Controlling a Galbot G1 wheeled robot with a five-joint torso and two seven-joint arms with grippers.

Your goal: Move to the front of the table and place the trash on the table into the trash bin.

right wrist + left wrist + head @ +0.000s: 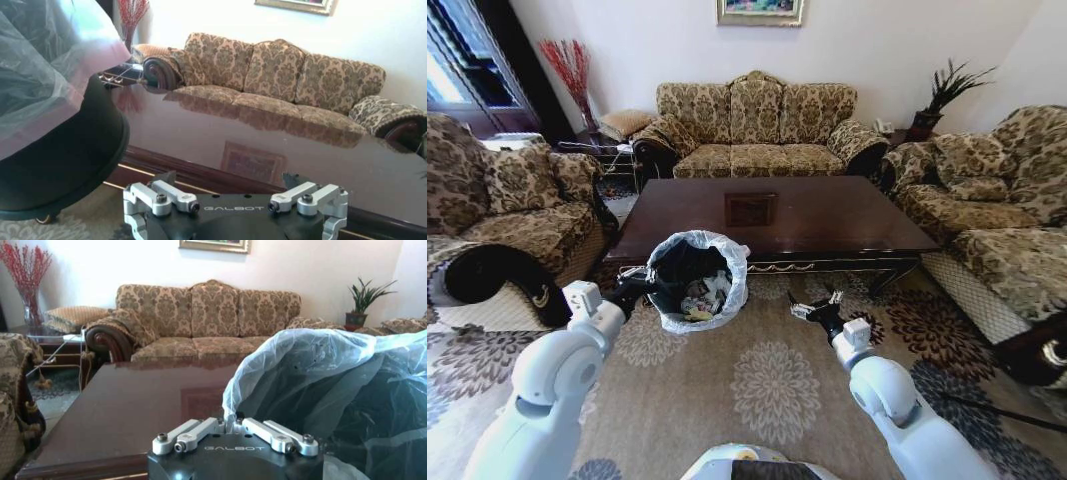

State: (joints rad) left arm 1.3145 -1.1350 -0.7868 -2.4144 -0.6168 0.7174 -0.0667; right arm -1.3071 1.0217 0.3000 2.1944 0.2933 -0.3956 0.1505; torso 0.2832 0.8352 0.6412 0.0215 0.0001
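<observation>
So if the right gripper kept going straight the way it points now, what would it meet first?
Probably the table: the open right gripper faces its near edge, with the trash bin off to one side. Depth is unclear.

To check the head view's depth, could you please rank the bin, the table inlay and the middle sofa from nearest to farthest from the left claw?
1. Bin: at the left claw, touching its liner.
2. Inlay: table centre, beyond the bin.
3. Sofa: against the back wall, behind the table.

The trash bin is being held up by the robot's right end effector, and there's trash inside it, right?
Not quite. The left end effector holds the trash bin by its bag-lined rim, as the head view shows. The right end effector hangs open beside it, holding nothing. The trash is inside.
</observation>
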